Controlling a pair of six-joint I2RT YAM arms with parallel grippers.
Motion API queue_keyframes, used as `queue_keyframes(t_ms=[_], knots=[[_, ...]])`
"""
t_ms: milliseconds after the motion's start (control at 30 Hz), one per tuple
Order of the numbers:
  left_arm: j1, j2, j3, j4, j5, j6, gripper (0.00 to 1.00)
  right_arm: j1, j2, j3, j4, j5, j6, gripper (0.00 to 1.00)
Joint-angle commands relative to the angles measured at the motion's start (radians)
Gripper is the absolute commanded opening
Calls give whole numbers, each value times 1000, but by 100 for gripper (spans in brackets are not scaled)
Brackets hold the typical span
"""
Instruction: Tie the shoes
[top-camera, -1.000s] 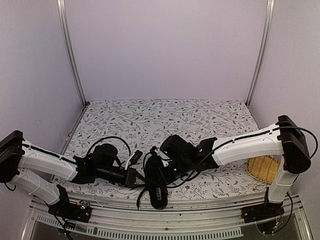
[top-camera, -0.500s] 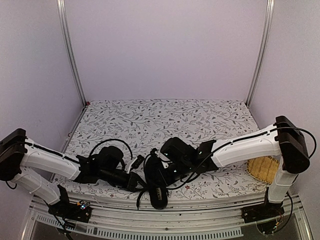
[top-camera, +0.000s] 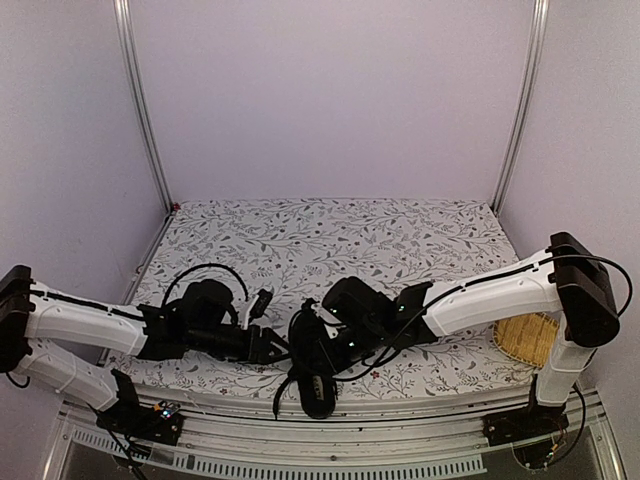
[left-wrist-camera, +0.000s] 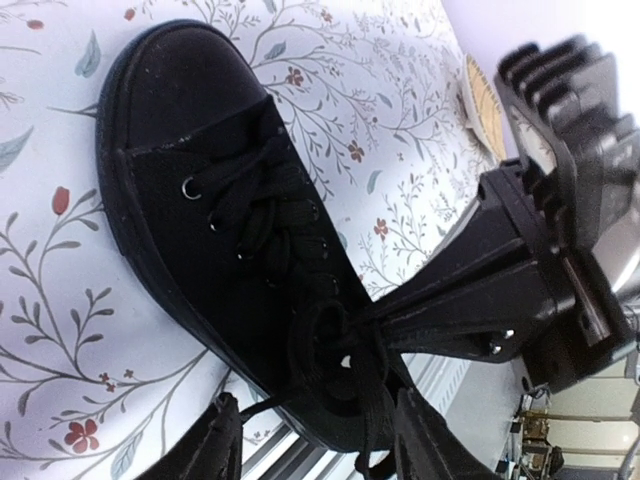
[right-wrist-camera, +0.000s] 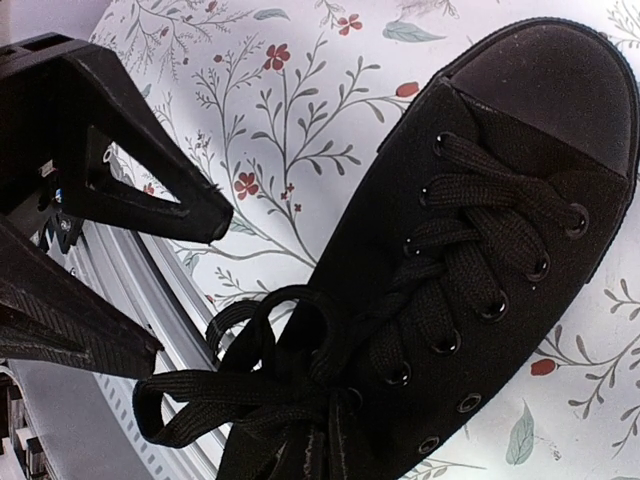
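Note:
A single black low-top shoe (top-camera: 314, 378) lies at the table's near edge, toe (left-wrist-camera: 175, 85) pointing away from the arms. Its laces are crossed through the eyelets and gathered into loose loops (right-wrist-camera: 215, 395) over the tongue. My left gripper (left-wrist-camera: 320, 445) stands open just left of the shoe's mouth; one lace strand runs between its fingers (right-wrist-camera: 150, 185) without being pinched. My right gripper (right-wrist-camera: 325, 462) is shut on the lace at the knot (left-wrist-camera: 372, 318), reaching in from the right. The shoe's inside is hidden by the grippers.
A floral cloth (top-camera: 330, 240) covers the table. A woven straw mat (top-camera: 527, 338) lies at the right edge beside the right arm's base. The metal rail (top-camera: 330, 440) of the near edge runs right under the shoe's heel. Frame posts stand at the back corners.
My left gripper's jaws have spread apart and let go of the lace, and the left arm has shifted a little at the same height. The right arm and the shoe have hardly moved.

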Motion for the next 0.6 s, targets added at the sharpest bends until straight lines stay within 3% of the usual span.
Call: queue_keyframes(t_ms=[0, 367, 567], knots=[[28, 39, 18, 66, -11, -17, 52, -5, -17, -17, 14, -7, 9, 2], [28, 167, 50, 140, 86, -17, 36, -5, -19, -19, 17, -9, 11, 2], [29, 188, 33, 194, 120, -37, 19, -4, -28, -15, 13, -7, 14, 2]])
